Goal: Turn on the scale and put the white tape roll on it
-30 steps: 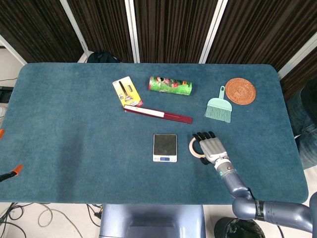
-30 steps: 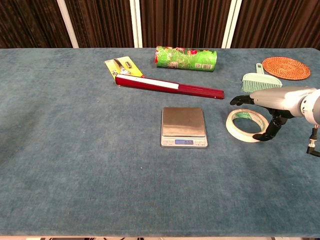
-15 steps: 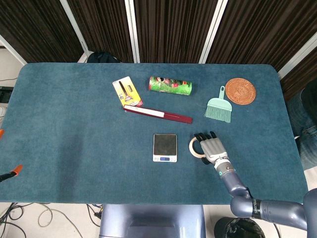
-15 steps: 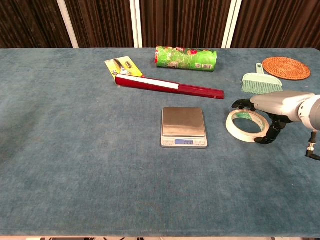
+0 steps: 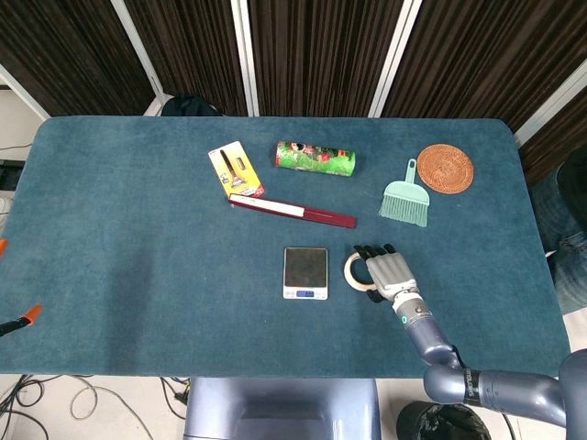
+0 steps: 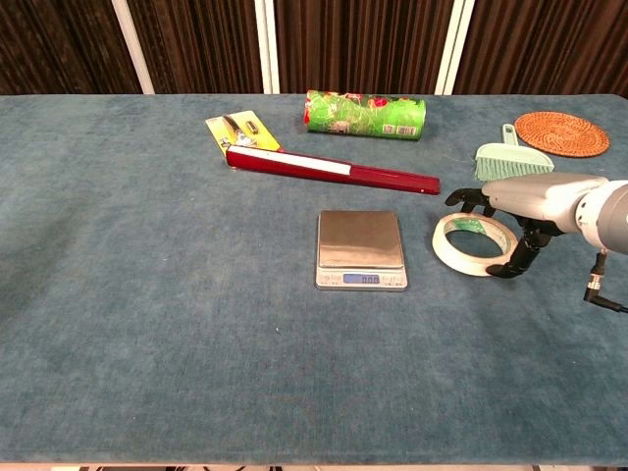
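Note:
The small silver scale (image 5: 304,272) (image 6: 360,249) lies at the table's middle front, and its display glows blue. Just right of it sits the white tape roll (image 5: 349,272) (image 6: 469,269), flat or barely tilted. My right hand (image 5: 390,272) (image 6: 535,201) reaches over the roll from the right. Its fingers (image 6: 469,196) hook the far rim and the thumb presses the near right rim, so it grips the roll. A narrow strip of cloth separates the roll from the scale. My left hand shows only at the left edge of the head view.
A long red box (image 5: 292,211) (image 6: 334,169) lies behind the scale. Further back are a yellow package (image 5: 235,170), a green can (image 5: 315,158) (image 6: 365,113), a mint hand brush (image 5: 404,199) (image 6: 512,159) and a round woven coaster (image 5: 446,168) (image 6: 562,132).
My right hand has shifted a little left toward the scale, and the tape roll has moved left with it. The scale has stayed put.

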Available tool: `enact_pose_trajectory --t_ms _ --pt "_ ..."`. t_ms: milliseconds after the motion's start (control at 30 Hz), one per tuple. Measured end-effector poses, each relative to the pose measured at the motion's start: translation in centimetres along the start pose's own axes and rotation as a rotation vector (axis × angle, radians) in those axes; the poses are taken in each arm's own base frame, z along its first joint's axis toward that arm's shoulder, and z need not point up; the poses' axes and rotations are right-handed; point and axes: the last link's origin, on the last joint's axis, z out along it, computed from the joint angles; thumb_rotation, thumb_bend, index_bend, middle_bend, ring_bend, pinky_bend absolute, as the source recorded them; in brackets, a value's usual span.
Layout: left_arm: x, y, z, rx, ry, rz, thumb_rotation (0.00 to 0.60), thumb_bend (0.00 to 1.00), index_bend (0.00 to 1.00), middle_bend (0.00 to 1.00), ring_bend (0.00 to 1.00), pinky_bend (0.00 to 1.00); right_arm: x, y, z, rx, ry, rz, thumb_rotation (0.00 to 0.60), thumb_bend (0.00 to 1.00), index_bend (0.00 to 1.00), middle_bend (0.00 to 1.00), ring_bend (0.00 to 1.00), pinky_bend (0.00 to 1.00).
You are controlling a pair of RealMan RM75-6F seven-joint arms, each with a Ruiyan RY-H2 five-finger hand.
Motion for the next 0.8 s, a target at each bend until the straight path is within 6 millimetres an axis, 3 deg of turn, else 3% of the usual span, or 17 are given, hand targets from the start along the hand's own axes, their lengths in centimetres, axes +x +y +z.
enact_pose_trajectory --t_ms 133,433,800 --pt "0.1 0.0 0.0 0.001 0.004 -0.004 0.6 0.0 0.01 0.0 0.0 0.0 1.1 -1.0 0.1 0.03 0.022 -0.012 0.6 0.41 0.02 0.27 0.42 0.13" --pt "0.2 -0.2 0.1 0.003 0.006 -0.011 0.6 0.0 0.01 0.0 0.0 0.0 4.0 -5.3 0.8 0.114 0.072 -0.046 0.6 0.41 0.03 0.27 0.42 0.13" --pt "0.4 -0.6 0.3 0.013 0.009 -0.019 0.6 0.0 0.01 0.0 0.0 0.0 3.7 -9.8 1.7 0.165 0.062 -0.068 0.6 0.41 0.03 0.27 0.42 0.13"
